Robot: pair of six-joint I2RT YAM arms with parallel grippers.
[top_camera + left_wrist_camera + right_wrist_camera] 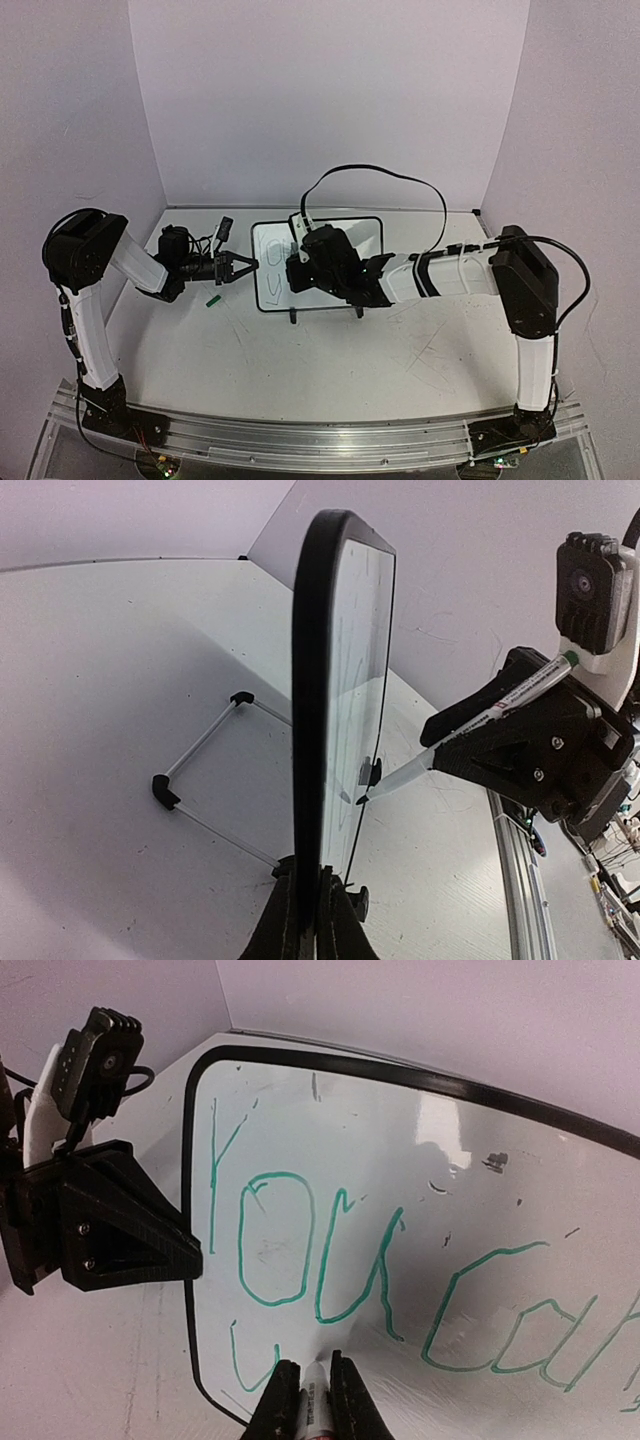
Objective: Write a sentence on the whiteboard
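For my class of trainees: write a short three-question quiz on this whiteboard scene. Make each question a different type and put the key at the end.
1. True or false: the left gripper is clamped on the edge of the whiteboard.
2. Multiple choice: what is the right gripper holding? A) a cloth B) a marker C) nothing
3. Fill in the blank: the top line of the green writing begins "You ___".

Key: 1 true; 2 B; 3 can.
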